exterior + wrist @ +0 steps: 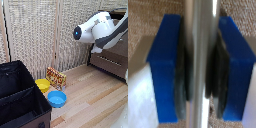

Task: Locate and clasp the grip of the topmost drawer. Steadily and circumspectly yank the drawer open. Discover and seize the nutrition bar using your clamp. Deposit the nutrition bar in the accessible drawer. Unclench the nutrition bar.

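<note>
- Two blue fingertips (165,65) sit on either side of the slim silver bar handle (200,60) in the wrist view, dark pads pressed right up against it, so the clamp (200,70) is closed on the handle. My guess is it's set for the pull on the topmost drawer (112,55).
- From the exterior view you can't see the fingers at all; the bulky white arm (97,27) reaches over to the dresser and hides them. Drawer front looks shut or barely out, hard to say.
- Taking the dresser as the landmark: the nutrition bar (56,78) is well away from it toward the exterior view's left, propped upright near the woven screen (35,35).
- Yellow bowl (43,85) is touching or just beside the bar, on the side away from the dresser. Blue bowl (57,99) is just in front of both.
- Black fabric bin (20,95) is the farthest thing from the dresser, in the near corner.
- Materials: handle is smooth round metal and shiny, so it probably grips fine crosswise but could slip along its length. Dresser is dark brown wood-grain and flat-fronted. Floor (95,100) is pale planks. The bar is a flat orange-yellow packet with red print, probably crinkly and light.
</note>
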Motion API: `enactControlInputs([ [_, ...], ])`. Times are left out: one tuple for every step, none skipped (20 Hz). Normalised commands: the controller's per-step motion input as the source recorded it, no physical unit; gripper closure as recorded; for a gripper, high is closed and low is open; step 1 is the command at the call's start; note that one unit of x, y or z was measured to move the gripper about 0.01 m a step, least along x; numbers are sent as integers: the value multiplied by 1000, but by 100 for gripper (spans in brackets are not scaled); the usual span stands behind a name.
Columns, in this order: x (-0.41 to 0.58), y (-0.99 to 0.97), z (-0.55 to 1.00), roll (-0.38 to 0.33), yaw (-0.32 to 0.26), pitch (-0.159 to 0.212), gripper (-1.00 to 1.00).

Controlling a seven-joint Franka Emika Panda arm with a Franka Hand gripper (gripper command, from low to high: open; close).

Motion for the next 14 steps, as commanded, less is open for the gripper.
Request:
enactControlInputs([
  [0, 843, -66, 47, 0, -16, 100],
  [0, 723, -31, 30, 0, -18, 100],
  [31, 471, -26, 26, 0, -3, 100],
  [106, 229, -6, 3, 0, 0, 100],
  [103, 97, -9, 0, 0, 0, -100],
  [106, 0, 0, 0, 1, 0, -100],
  [97, 0, 0, 0, 0, 0, -100],
  [29, 0, 0, 0, 0, 0, -100],
  [46, 0, 0, 0, 0, 0, -100],
  [171, 0, 0, 0, 0, 19, -100],
  [200, 0, 6, 0, 0, 18, -100],
  [211, 54, 9, 0, 0, 0, -100],
  [183, 120, 17, 0, 0, 0, -100],
  [43, 189, 49, 0, 18, 0, -100],
])
